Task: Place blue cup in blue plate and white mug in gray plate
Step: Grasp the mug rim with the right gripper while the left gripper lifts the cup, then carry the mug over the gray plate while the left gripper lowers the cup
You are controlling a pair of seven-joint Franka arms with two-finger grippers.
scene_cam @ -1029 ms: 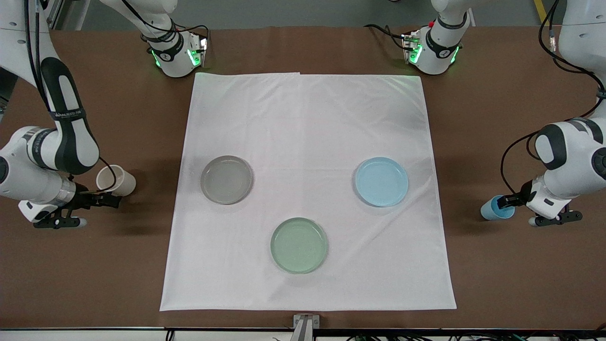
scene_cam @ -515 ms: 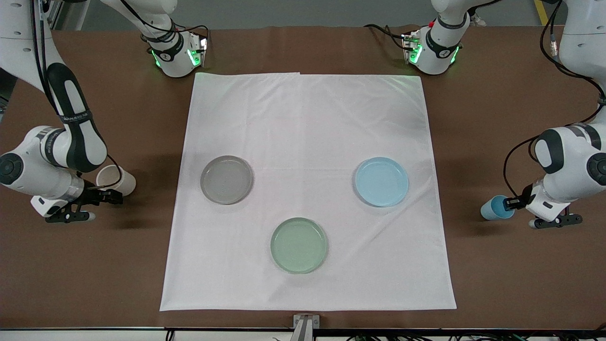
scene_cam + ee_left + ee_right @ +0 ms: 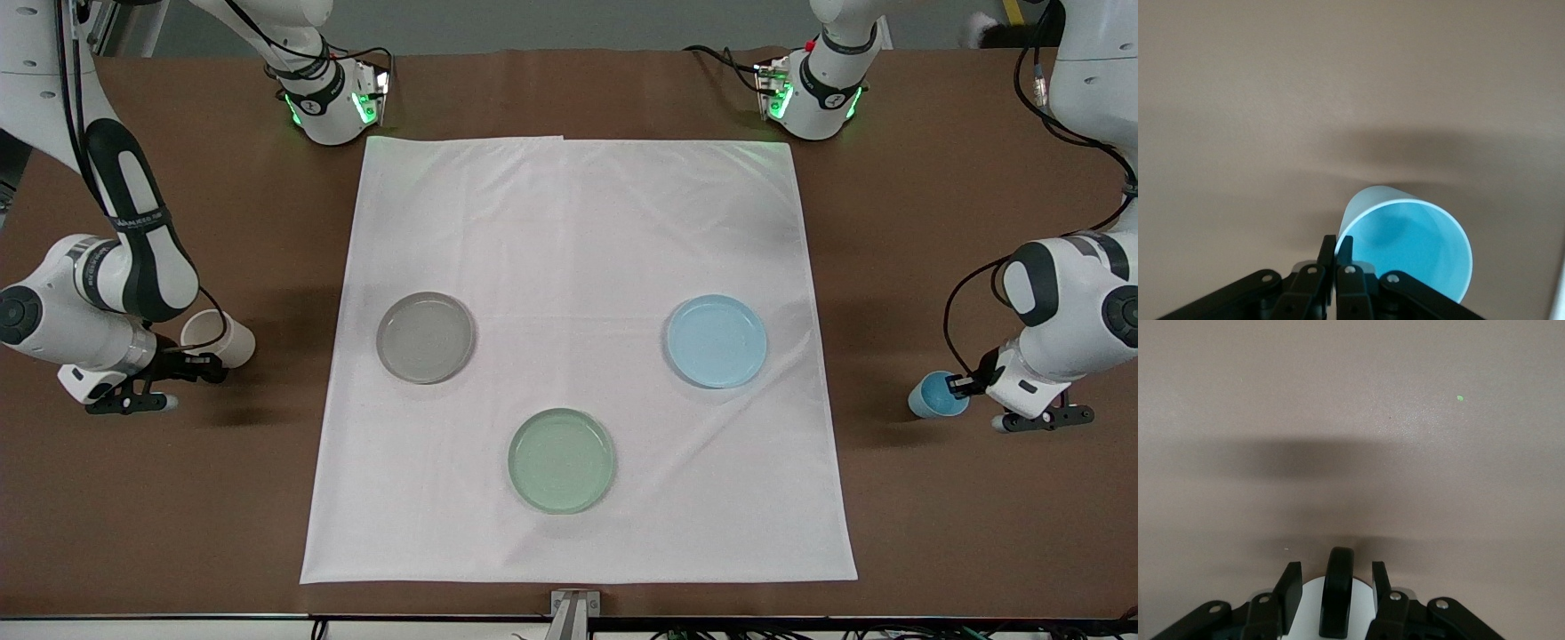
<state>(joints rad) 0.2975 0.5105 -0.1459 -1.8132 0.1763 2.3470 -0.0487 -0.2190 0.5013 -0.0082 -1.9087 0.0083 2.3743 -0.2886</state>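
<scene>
The blue cup (image 3: pixel 938 396) is upright over the brown table at the left arm's end, off the cloth. My left gripper (image 3: pixel 959 385) is shut on its rim, one finger inside and one outside, as the left wrist view shows: gripper (image 3: pixel 1336 244), cup (image 3: pixel 1411 248). The white mug (image 3: pixel 220 339) stands upright on the table at the right arm's end. My right gripper (image 3: pixel 206 366) is open, its fingers either side of the mug's dark handle (image 3: pixel 1337 597) without touching it. The blue plate (image 3: pixel 717 341) and gray plate (image 3: pixel 425 338) lie empty on the cloth.
A white cloth (image 3: pixel 578 222) covers the middle of the table. A pale green plate (image 3: pixel 561 460) lies on it nearer the front camera, between the other two plates. Both arm bases stand at the table's top edge.
My right gripper has moved in closer to the mug's handle. My left gripper has shifted slightly with the blue cup, which now shows more of its mouth.
</scene>
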